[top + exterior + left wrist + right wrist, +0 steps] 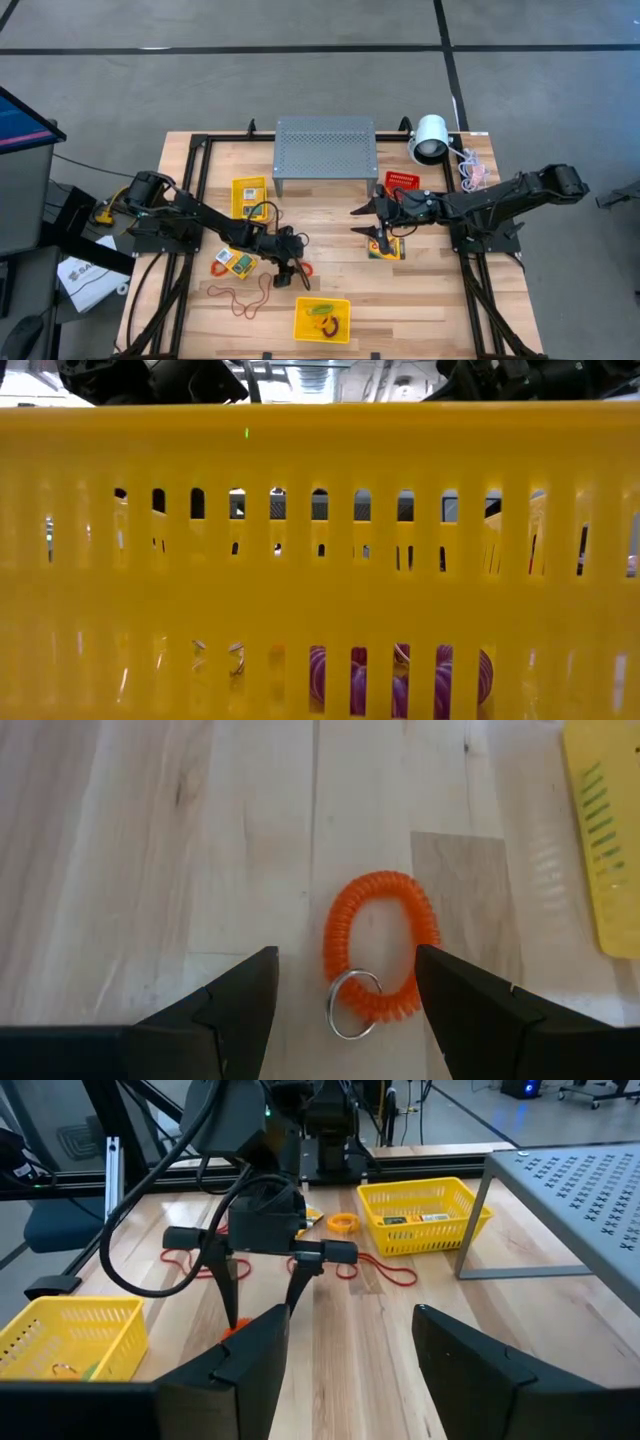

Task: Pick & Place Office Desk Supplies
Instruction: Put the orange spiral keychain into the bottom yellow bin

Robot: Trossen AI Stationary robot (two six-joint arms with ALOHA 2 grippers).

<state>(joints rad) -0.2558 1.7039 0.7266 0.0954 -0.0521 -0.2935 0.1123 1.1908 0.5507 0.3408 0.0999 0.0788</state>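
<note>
I hold my left gripper low over the tabletop, with the fingers wide apart and nothing between them yet. The orange coiled wrist band with its small metal key ring lies flat on the wood just between my two fingers, so I think the gripper is placed like this to come down around the coil and close on it. In the high view my left gripper stands a little above the yellow basket at the front edge, which already holds some small supplies; this is probably where the band must go. My right gripper waits half open and empty near a crayon box, in front of the grey perforated stand. Thin red rubber-band loops lie on the tabletop beside the left arm.
</note>
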